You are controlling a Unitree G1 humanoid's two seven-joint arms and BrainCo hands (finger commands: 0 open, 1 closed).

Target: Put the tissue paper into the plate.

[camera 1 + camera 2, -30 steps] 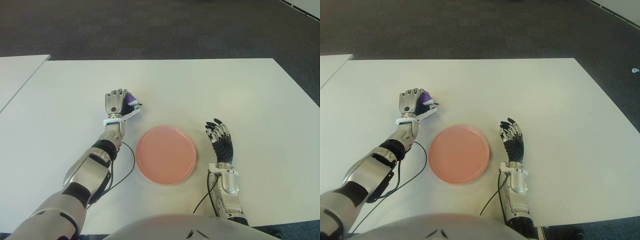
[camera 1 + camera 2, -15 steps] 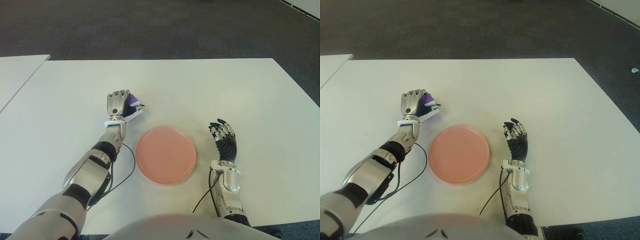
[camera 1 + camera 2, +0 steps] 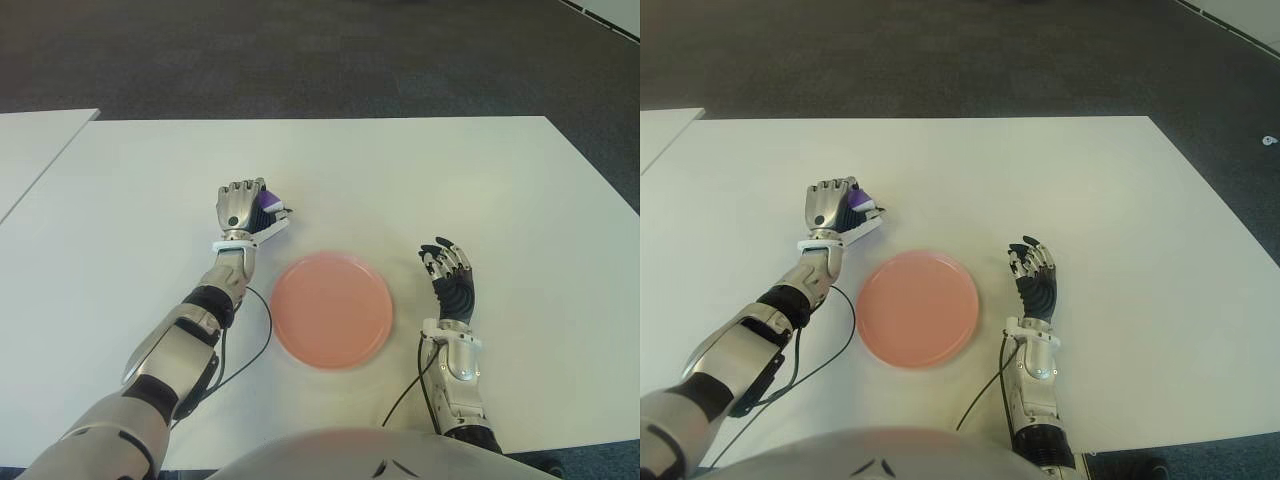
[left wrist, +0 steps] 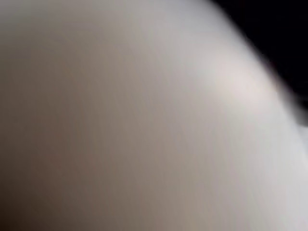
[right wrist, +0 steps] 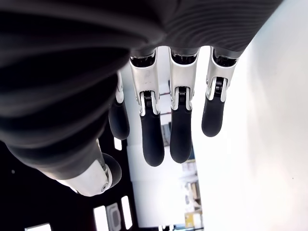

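Note:
A small purple tissue packet (image 3: 265, 201) sits inside the curled fingers of my left hand (image 3: 244, 208), with only its purple and white edge showing past them. That hand is just beyond the upper left rim of the round pink plate (image 3: 331, 310), which lies flat on the white table (image 3: 450, 170) with nothing in it. To the right of the plate is my right hand (image 3: 449, 274), palm up, with its dark fingers (image 5: 153, 144) spread and holding nothing. The left wrist view is a pale blur and tells nothing about the grasp.
A thin black cable (image 3: 262, 330) loops on the table between my left forearm and the plate. A second white table (image 3: 30, 150) stands at the far left across a narrow gap. Dark carpet (image 3: 320, 50) lies beyond the far edge.
My left hand has shifted a little to the right, toward the plate, with the purple packet still in it. My right hand has moved slightly right.

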